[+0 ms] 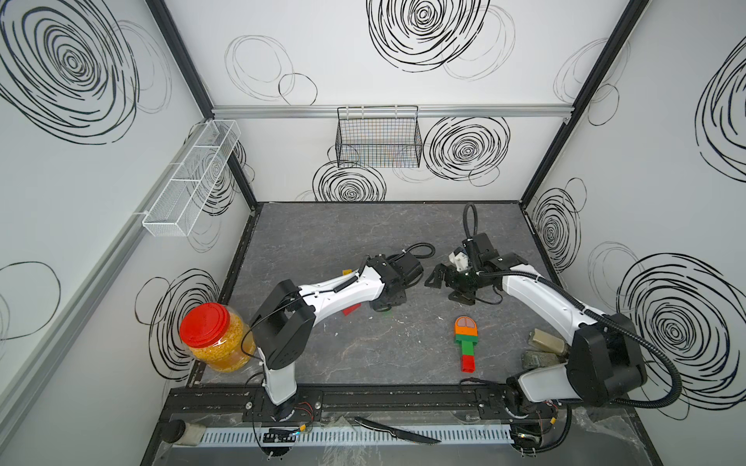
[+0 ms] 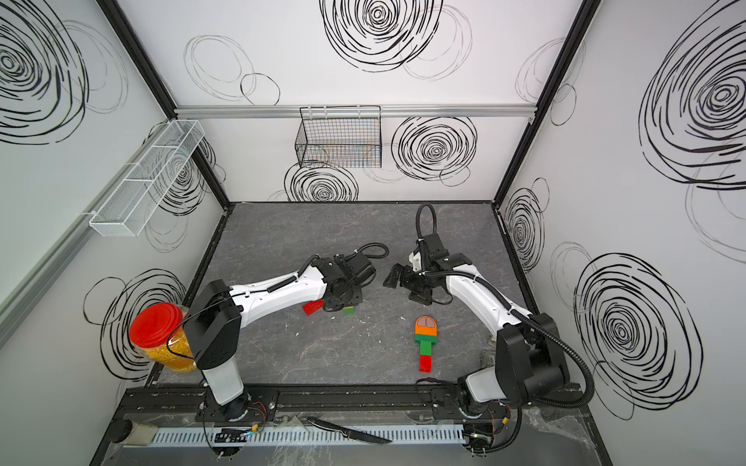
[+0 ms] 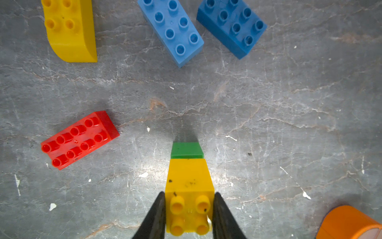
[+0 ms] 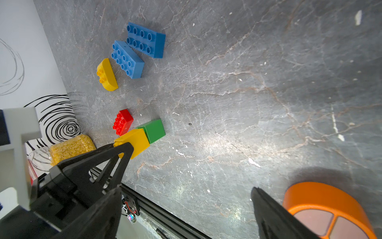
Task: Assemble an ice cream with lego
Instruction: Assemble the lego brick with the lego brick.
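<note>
Left wrist view: our left gripper (image 3: 189,215) clenches one yellow square studded plastic brick (image 3: 189,182) joined to one green square plastic brick (image 3: 187,150), near one red oblong studded brick (image 3: 79,140). Beyond that red one lie two blue oblong studded bricks (image 3: 171,31) (image 3: 231,27) and one yellow rounded studded brick (image 3: 70,35). Our right gripper (image 4: 191,166) gapes, empty.

A yellow square brick (image 3: 189,180) is pinched at its sides by the left gripper (image 3: 189,194) and sits pressed onto a green square brick (image 3: 187,150). The pair is tilted, green end toward the tabletop (image 3: 268,124). Near it a red oblong brick (image 3: 79,140) lies flat, studs up. Farther off, in a row and apart from one another, lie a yellow rounded piece (image 3: 70,31), a lighter blue oblong brick (image 3: 171,31) and a darker blue oblong brick (image 3: 231,27), all studs up. Well apart from these, the assembled ice cream (image 1: 466,343) lies flat: an orange dome (image 1: 465,324) with pinkish panels, a green crossbar, then green and red bricks as a stem.
</note>
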Action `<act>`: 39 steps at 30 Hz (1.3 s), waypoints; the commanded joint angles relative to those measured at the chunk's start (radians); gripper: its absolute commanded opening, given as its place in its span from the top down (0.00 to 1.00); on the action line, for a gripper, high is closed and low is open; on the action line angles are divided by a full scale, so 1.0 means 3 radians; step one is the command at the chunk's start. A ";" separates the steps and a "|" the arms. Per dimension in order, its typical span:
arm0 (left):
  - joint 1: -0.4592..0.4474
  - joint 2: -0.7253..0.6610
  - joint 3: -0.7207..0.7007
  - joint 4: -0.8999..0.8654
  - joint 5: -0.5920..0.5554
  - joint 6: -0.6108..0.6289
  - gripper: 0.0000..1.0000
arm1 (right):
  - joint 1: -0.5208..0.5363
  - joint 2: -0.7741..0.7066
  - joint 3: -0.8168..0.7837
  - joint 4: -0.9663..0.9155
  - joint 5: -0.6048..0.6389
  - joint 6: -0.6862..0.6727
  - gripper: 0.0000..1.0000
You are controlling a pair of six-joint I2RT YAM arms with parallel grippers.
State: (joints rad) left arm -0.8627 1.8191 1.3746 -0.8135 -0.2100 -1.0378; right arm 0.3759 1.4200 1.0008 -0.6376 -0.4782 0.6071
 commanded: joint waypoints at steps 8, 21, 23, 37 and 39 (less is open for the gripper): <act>-0.0045 0.0069 -0.0330 -0.0022 0.0255 0.0124 0.87 | -0.0016 -0.0119 -0.0024 -0.0124 0.0019 -0.0004 0.00; 0.0174 0.0182 -0.0038 -0.0214 0.0158 0.0398 0.88 | -0.0009 -0.0109 -0.0033 -0.0086 0.0015 0.0041 0.00; 0.0176 0.0185 -0.0026 -0.0191 0.0196 0.0368 0.88 | -0.0011 -0.0096 -0.0018 -0.0108 0.0018 0.0037 0.00; 0.0159 0.0357 -0.0134 -0.0133 0.0255 0.0464 0.90 | -0.0006 -0.0126 -0.0022 -0.0145 0.0050 0.0037 0.00; 0.0169 0.0364 -0.0144 -0.0096 0.0286 0.0440 0.90 | -0.0007 -0.0134 -0.0013 -0.0161 0.0055 0.0042 0.00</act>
State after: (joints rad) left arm -0.8227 1.8400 1.3846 -0.8055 -0.1574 -0.9138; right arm 0.3759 1.4071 1.0004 -0.6556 -0.4725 0.6090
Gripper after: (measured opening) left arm 0.348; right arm 0.998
